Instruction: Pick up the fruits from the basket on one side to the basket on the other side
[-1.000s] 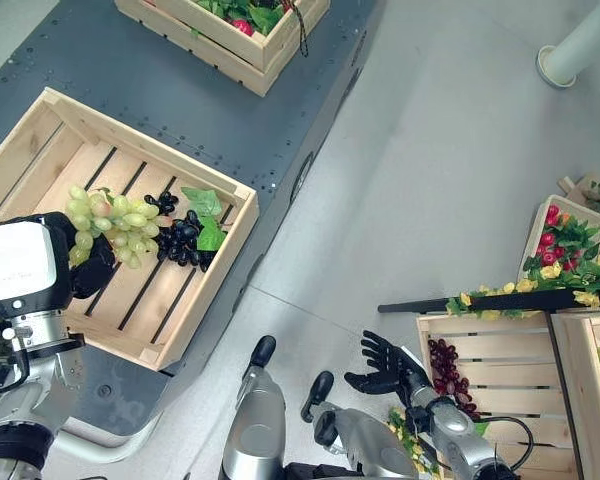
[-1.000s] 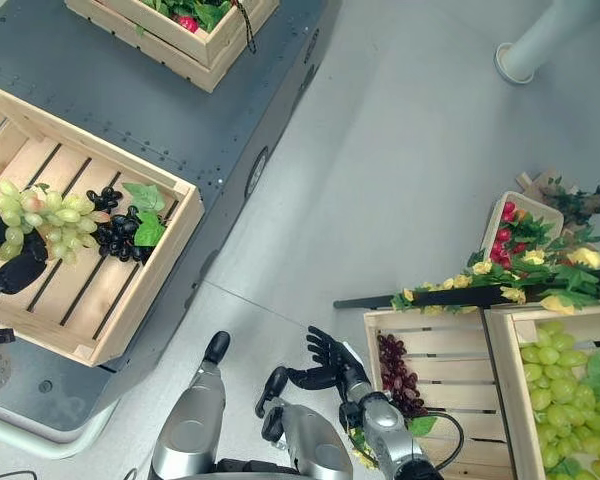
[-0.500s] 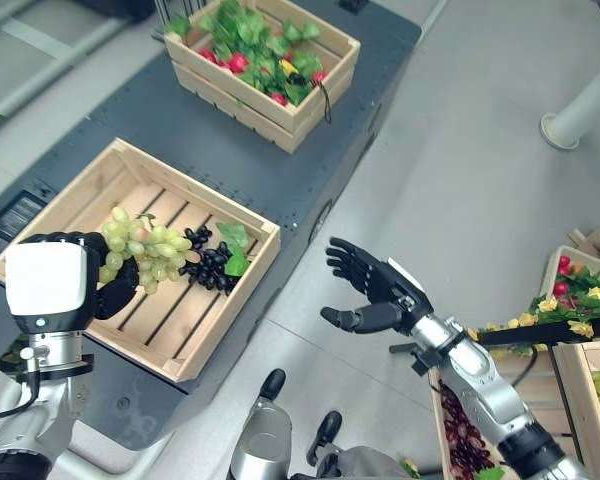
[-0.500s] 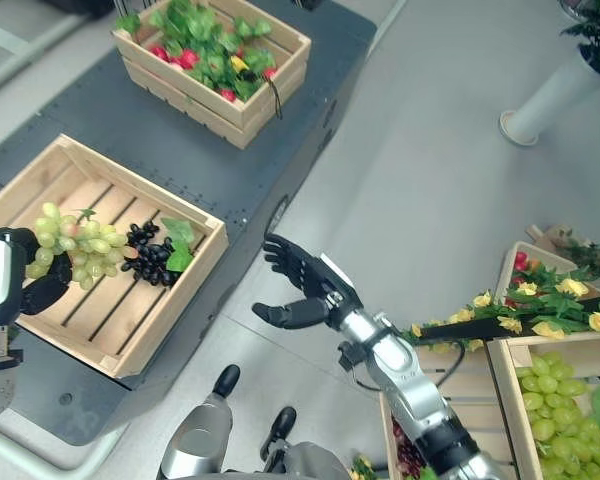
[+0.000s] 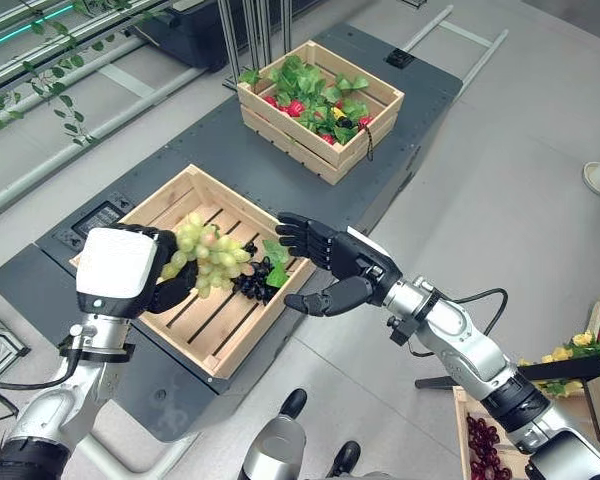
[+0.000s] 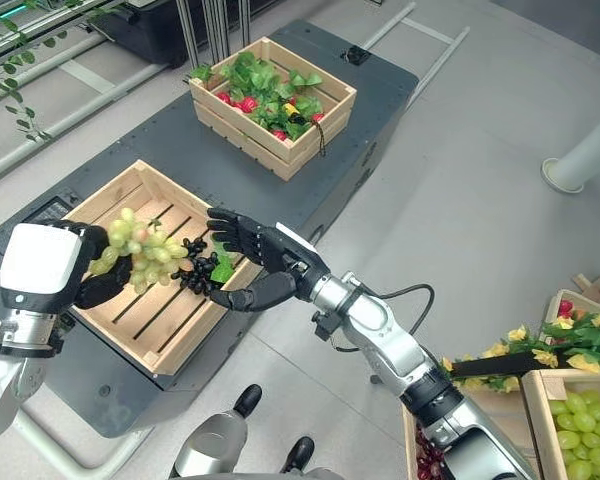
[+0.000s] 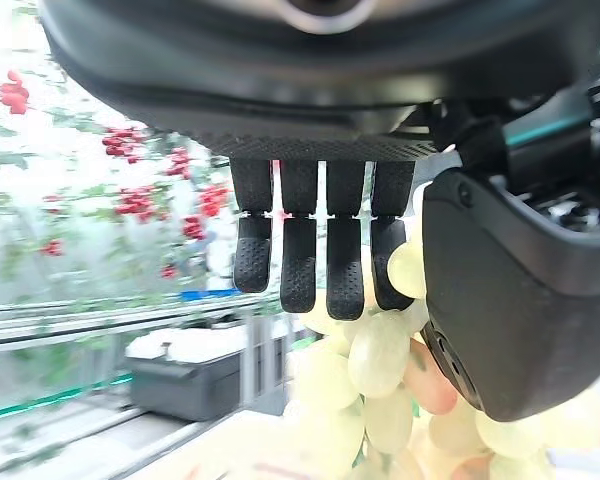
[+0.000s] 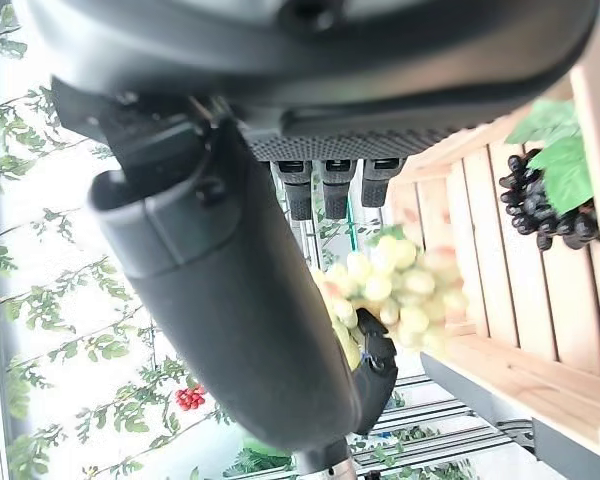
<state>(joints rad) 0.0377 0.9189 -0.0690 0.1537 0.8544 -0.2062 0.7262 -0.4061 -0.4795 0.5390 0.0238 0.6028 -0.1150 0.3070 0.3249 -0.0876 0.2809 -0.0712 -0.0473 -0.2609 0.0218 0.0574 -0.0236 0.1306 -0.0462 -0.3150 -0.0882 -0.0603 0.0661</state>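
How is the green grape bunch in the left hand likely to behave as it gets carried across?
The green grape bunch will probably sag and swing, since much of it hangs past the left hand unsupported. Single grapes might drop off; they look loosely clustered. It seems light, held from one side.

The right hand [image 5: 332, 270] has swung up from low beside the dark red grapes [image 5: 480, 443] to the near crate [image 6: 105, 205]. Its spread fingers [image 6: 228, 228] now hover just beside the green grapes [image 5: 208, 254] held in the left hand [image 5: 130, 278].
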